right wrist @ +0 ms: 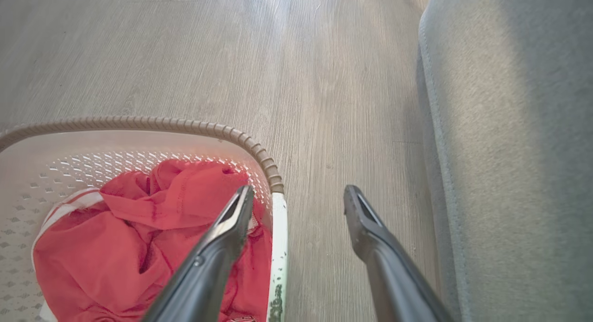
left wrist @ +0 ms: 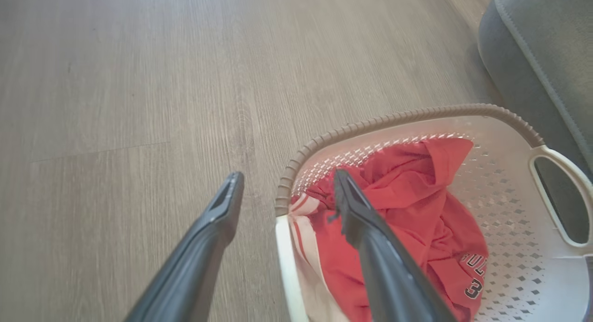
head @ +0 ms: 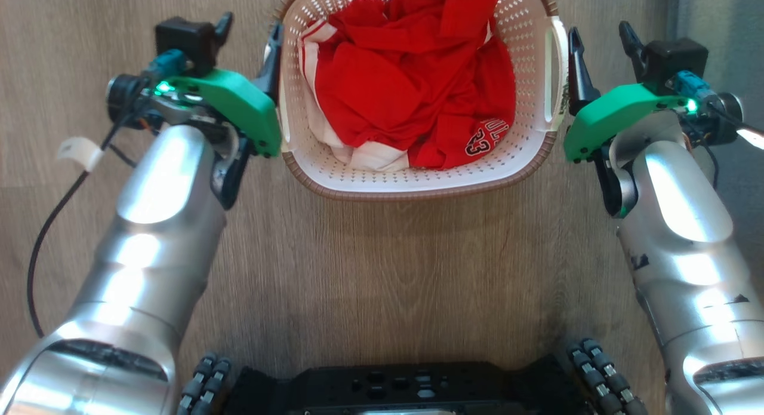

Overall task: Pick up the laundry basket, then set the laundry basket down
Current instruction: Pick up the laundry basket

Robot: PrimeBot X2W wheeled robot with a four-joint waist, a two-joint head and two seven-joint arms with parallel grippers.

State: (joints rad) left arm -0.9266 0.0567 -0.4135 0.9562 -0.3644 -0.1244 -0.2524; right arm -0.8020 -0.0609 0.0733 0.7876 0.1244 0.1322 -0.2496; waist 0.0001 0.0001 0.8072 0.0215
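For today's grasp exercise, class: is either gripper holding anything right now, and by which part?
Nothing is held. The left gripper and right gripper stand open, each astride one side of the basket rim, not clamped.

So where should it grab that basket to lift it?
Probably by its white side handles: left gripper on the left handle, right gripper on the right handle, each from its own side. The basket is wide, holds clothes, and the handles sit opposite.

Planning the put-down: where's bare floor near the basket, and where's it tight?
Free: wood floor between the near rim of the laundry basket and the robot's base; also floor outward of the left hand. Tight: grey furniture stands close beside the right hand, leaving a narrow floor strip.
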